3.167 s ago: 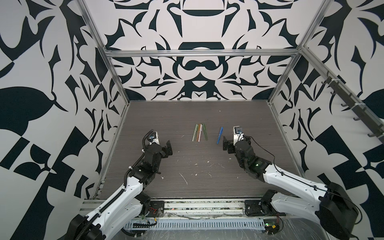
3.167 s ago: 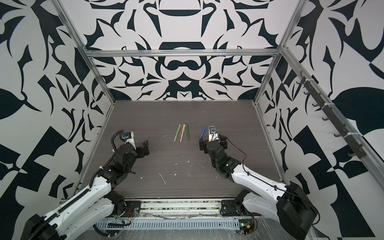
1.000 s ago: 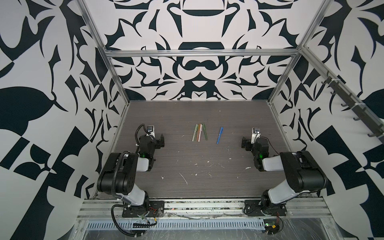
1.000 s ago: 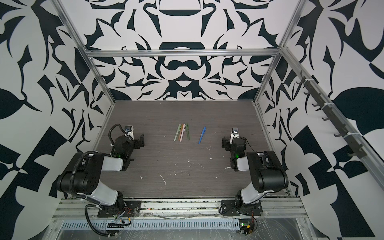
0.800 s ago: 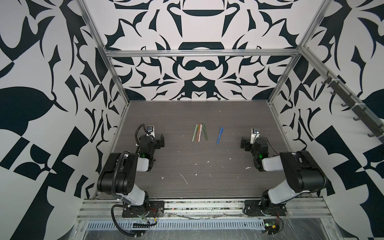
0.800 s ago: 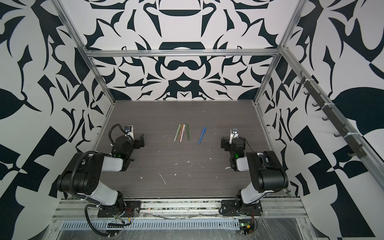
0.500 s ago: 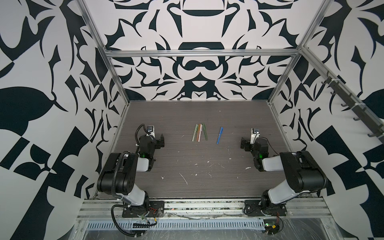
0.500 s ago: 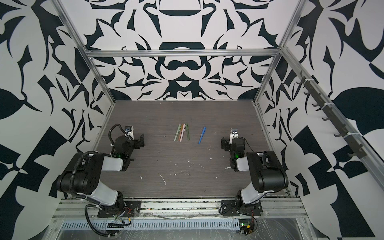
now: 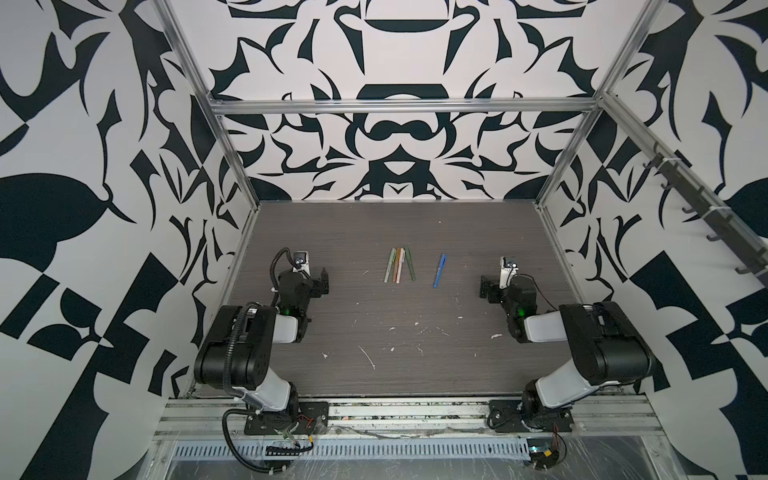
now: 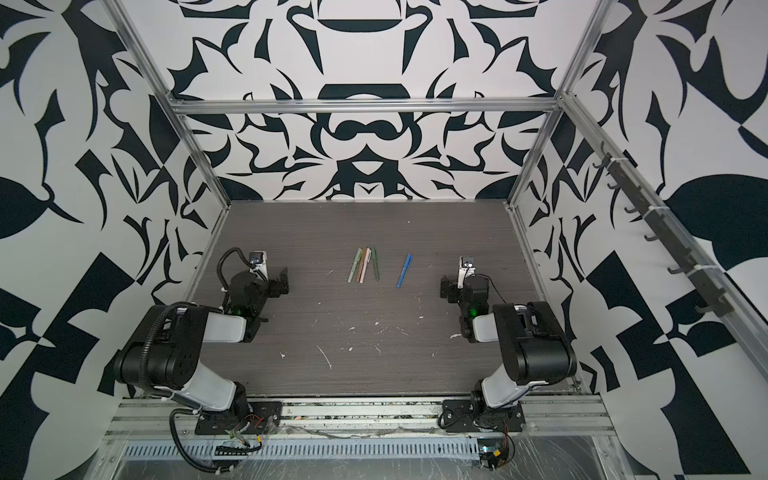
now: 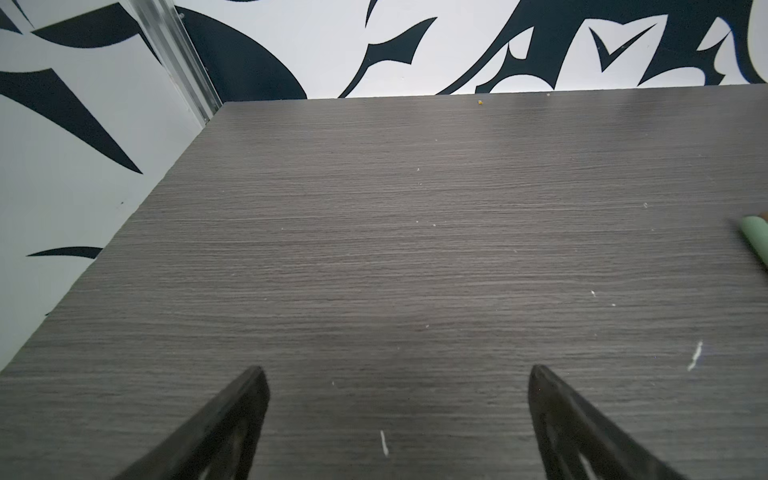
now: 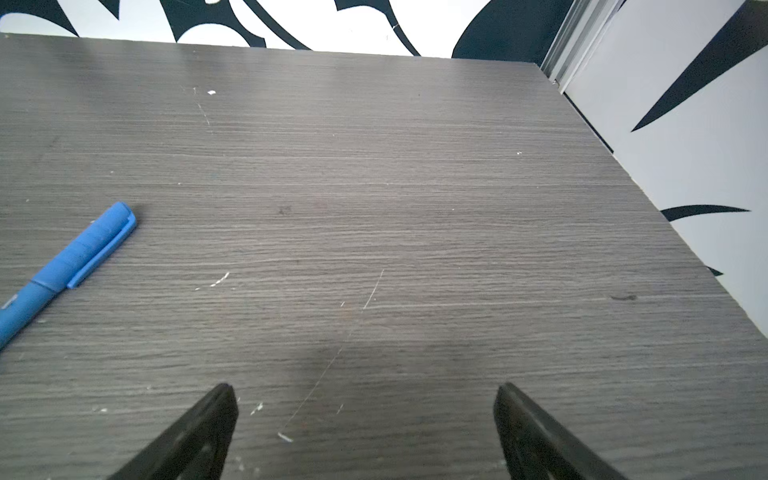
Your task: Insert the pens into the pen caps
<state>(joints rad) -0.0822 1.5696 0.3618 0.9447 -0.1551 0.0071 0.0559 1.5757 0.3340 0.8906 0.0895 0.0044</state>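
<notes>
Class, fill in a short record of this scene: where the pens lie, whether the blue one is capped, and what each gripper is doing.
Blue pen: capped, lying alone on the table
Other four pens: side by side, left of the blue one in both top views
Left gripper: jaws open, empty
Right gripper: jaws open, empty

Grey woodgrain table, four pens clustered, blue pen near, white flecks
</notes>
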